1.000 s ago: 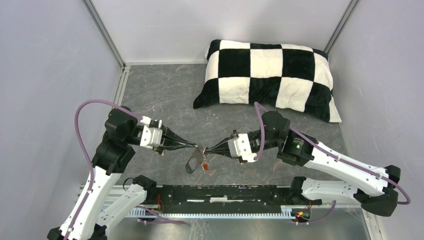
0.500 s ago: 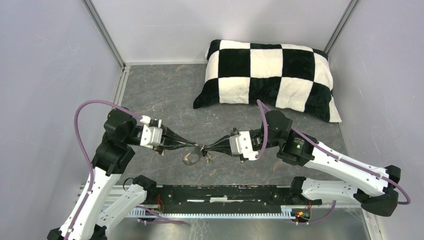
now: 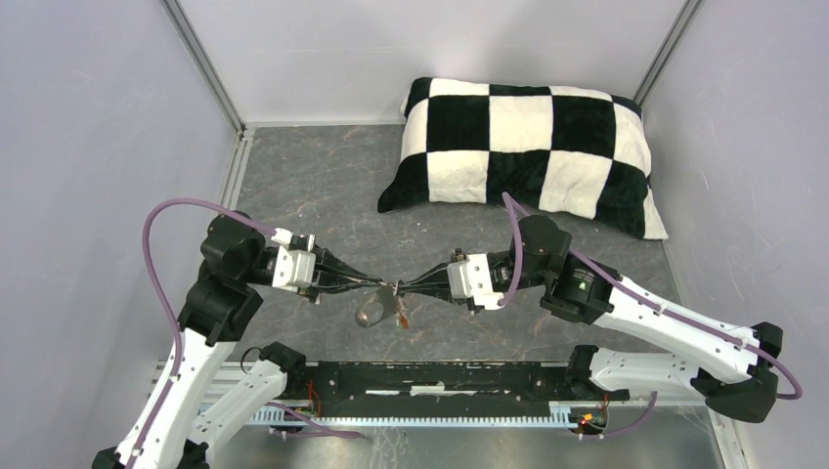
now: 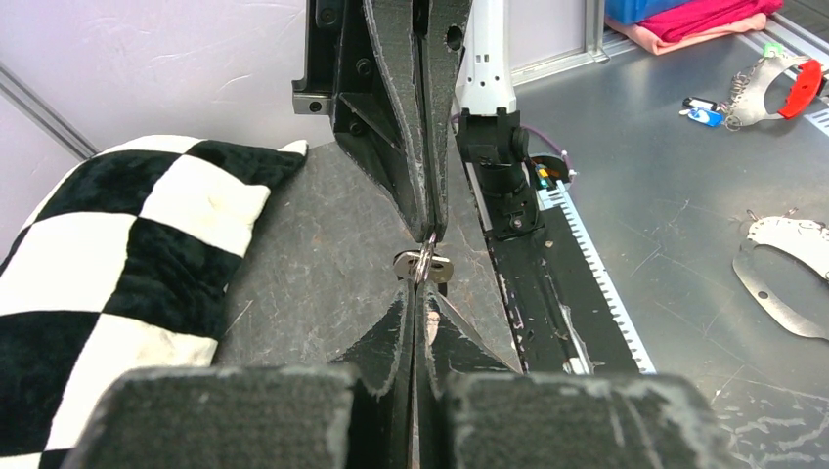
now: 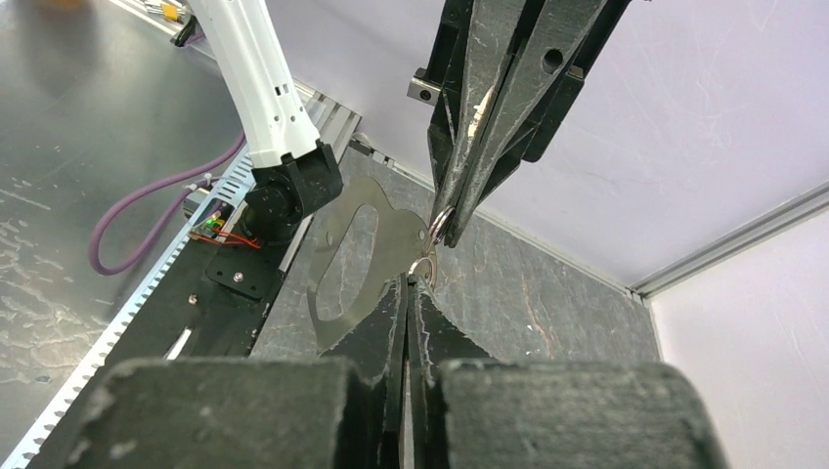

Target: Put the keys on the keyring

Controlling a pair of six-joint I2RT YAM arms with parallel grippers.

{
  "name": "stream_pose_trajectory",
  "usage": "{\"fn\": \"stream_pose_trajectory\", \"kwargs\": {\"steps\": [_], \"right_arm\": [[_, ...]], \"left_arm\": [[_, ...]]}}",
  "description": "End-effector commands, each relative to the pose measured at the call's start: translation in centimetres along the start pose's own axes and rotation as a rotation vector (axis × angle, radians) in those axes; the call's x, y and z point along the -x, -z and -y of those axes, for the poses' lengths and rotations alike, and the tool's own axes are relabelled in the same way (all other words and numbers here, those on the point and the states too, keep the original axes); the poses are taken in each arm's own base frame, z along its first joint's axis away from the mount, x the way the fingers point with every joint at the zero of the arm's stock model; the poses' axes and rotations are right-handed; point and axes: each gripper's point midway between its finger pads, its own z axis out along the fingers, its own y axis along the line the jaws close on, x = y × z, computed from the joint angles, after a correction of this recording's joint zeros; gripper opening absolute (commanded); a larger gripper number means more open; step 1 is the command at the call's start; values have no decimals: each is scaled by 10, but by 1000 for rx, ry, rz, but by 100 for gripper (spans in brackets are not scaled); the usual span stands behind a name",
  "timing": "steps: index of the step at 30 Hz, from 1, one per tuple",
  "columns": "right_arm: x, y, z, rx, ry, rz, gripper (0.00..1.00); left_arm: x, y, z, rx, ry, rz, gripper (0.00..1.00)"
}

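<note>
My left gripper point(image 3: 383, 286) and right gripper point(image 3: 401, 288) meet tip to tip above the front of the mat, both shut. The keyring point(image 3: 370, 312), a flat grey fob with an oblong slot, hangs just below the left tip. In the right wrist view the keyring point(image 5: 357, 249) hangs from a thin wire ring pinched by the left gripper point(image 5: 442, 227). A small metal loop point(image 5: 422, 266) sits at the right gripper point(image 5: 408, 283). A key with a red tag point(image 3: 399, 319) dangles under the tips. In the left wrist view, a metal eyelet point(image 4: 422, 266) lies between the left gripper point(image 4: 422, 289) and the right fingertips point(image 4: 428, 231).
A black-and-white checked pillow point(image 3: 523, 151) fills the back right of the mat point(image 3: 313, 186). The black base rail point(image 3: 440, 376) runs along the near edge. White walls close in left, right and back. Spare fobs point(image 4: 787, 259) lie on the metal bench outside.
The hanging keyring has swung and turned a little to the left and now shows a lighter face. The red-tagged key has shifted under the tips. Both grippers stay shut, tips together.
</note>
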Motion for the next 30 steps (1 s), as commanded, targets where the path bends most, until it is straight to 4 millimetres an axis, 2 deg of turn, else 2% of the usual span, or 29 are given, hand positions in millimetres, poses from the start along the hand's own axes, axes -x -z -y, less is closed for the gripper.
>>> {"fn": "stream_pose_trajectory", "kwargs": {"steps": [1, 30], "right_arm": [[21, -2, 10, -27, 22, 56, 1], [29, -3, 15, -56, 30, 111, 1]], "left_arm": [[5, 0, -3, 23, 5, 7, 2], [4, 0, -6, 38, 15, 2, 2]]}}
